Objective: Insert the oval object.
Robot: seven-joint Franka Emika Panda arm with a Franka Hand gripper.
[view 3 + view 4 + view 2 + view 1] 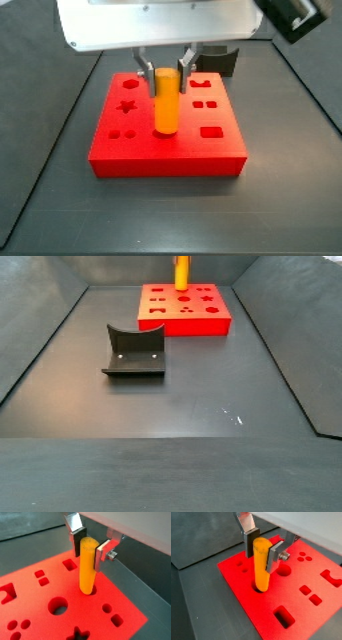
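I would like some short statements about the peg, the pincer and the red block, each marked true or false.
1. The oval object stands upright with its lower end in a hole of the red block. True.
2. The pincer is far from the peg, over the bare floor. False: its fingers are on either side of the peg's upper part.
3. The small dark grey holder stands on the red block. False: it stands on the floor, apart from the block.
4. The block has several other holes, all without pegs. True.
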